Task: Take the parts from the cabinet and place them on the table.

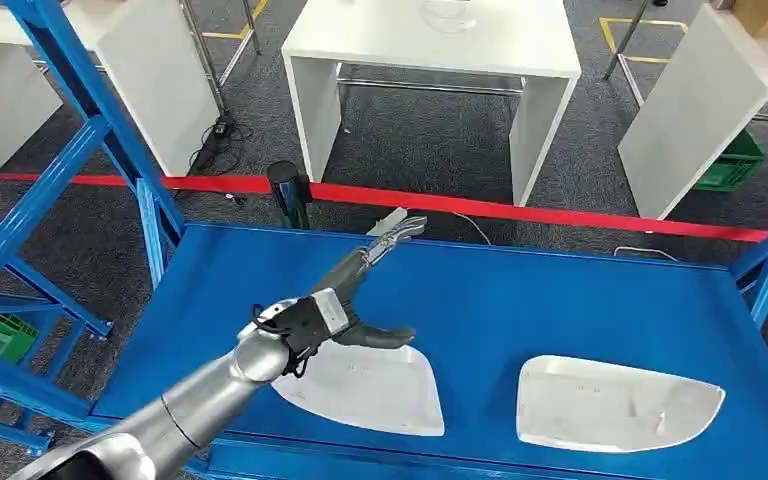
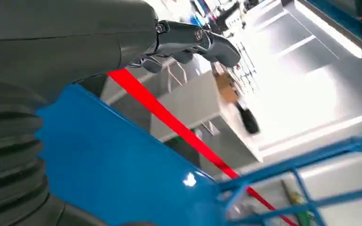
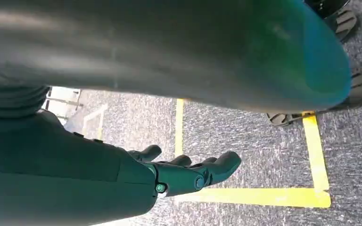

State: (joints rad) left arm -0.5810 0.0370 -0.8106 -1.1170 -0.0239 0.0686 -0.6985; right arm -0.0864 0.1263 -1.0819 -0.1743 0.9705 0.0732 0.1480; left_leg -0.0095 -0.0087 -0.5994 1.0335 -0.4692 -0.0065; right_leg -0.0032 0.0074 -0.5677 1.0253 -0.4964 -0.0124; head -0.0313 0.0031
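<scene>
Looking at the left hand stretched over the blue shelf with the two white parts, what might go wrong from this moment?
The left hand is open, fingers pointing past the nearer white part, so it may miss it. That part lies at the front edge of the blue shelf; a push by the arm could slide it off. The blue frame post stands close beside the arm and might be hit.

Bright blue flat metal shelf top [image 1: 520, 300] on a blue steel frame [image 1: 110, 130]; two pale grey-white flat moulded parts [image 1: 375, 385] [image 1: 615, 405]; silver metal left arm [image 1: 200, 395] with dark grey left hand [image 1: 345, 300]; red barrier tape [image 1: 560, 210]; white tables [image 1: 430, 45]; speckled grey carpet [image 3: 264, 141] with yellow floor lines [image 3: 264, 197]; green crate [image 1: 730, 165].
</scene>
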